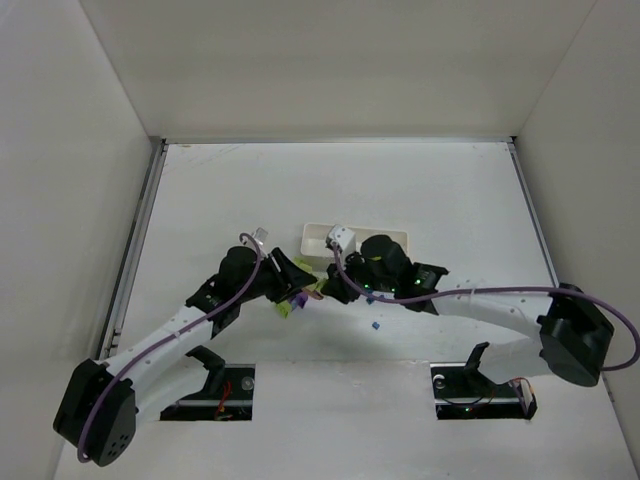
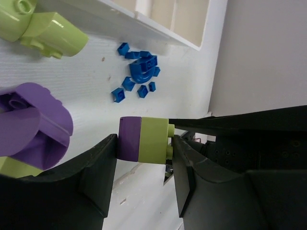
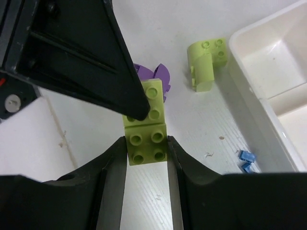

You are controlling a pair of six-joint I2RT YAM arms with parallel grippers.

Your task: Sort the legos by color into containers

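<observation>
My left gripper (image 2: 144, 146) is shut on a small stack, a purple brick (image 2: 129, 139) joined to a lime-green brick (image 2: 153, 140). My right gripper (image 3: 146, 146) is shut on a lime-green studded brick (image 3: 146, 149) that sits against that stack; the left finger covers part of the neighbouring green brick (image 3: 156, 103). Both grippers meet in front of the white three-compartment tray (image 1: 318, 236). Small blue cubes (image 2: 125, 88) and a round blue piece (image 2: 143, 70) lie beside the tray wall (image 2: 184, 42). A large purple piece (image 2: 33, 124) and a curved green piece (image 2: 55, 36) lie on the table.
The tray's compartments (image 3: 268, 62) look empty. One blue cube (image 1: 374, 325) lies alone toward the near edge. Another curved green piece (image 3: 207, 64) sits near the tray. White walls enclose the table.
</observation>
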